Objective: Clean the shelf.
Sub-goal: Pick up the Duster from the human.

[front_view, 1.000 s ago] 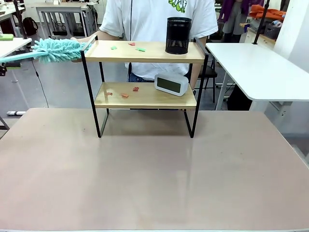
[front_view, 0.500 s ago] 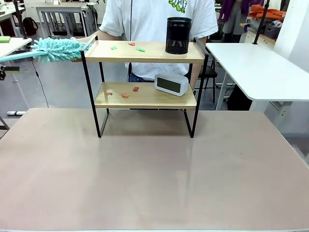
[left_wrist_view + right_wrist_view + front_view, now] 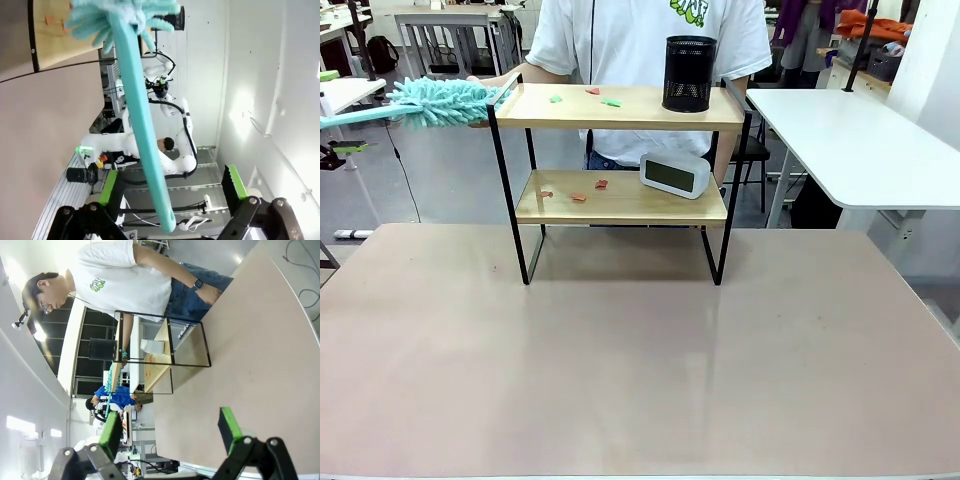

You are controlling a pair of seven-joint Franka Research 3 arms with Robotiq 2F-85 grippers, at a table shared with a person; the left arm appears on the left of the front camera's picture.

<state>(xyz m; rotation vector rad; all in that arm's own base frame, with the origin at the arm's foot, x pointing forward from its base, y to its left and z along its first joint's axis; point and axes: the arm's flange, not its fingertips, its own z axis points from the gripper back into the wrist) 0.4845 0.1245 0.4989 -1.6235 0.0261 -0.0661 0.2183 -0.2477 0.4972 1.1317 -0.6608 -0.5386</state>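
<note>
The shelf (image 3: 630,108) stands at the table's far side; small red, green and orange scraps lie on both boards. A teal fluffy duster (image 3: 440,101) touches the top board's left end, and a person's hand (image 3: 483,82) is right behind its head. Its handle runs off the left edge, where my left gripper (image 3: 332,112) straddles it. In the left wrist view the duster (image 3: 135,100) passes between the left gripper's (image 3: 170,186) open fingers, untouched by the pads, with the shelf (image 3: 50,35) beyond. My right gripper (image 3: 169,432) is open with nothing in it, well back from the shelf (image 3: 165,347).
A black mesh cup (image 3: 689,73) stands on the top board's right end, and a white digital clock (image 3: 675,174) on the lower board. The person (image 3: 650,40) stands right behind the shelf. The brown table (image 3: 640,360) lies bare in front. A white table (image 3: 860,140) is at right.
At the left edge, the left gripper's lower green pad has crept a little to the right along the duster's handle. The duster's head has barely moved.
</note>
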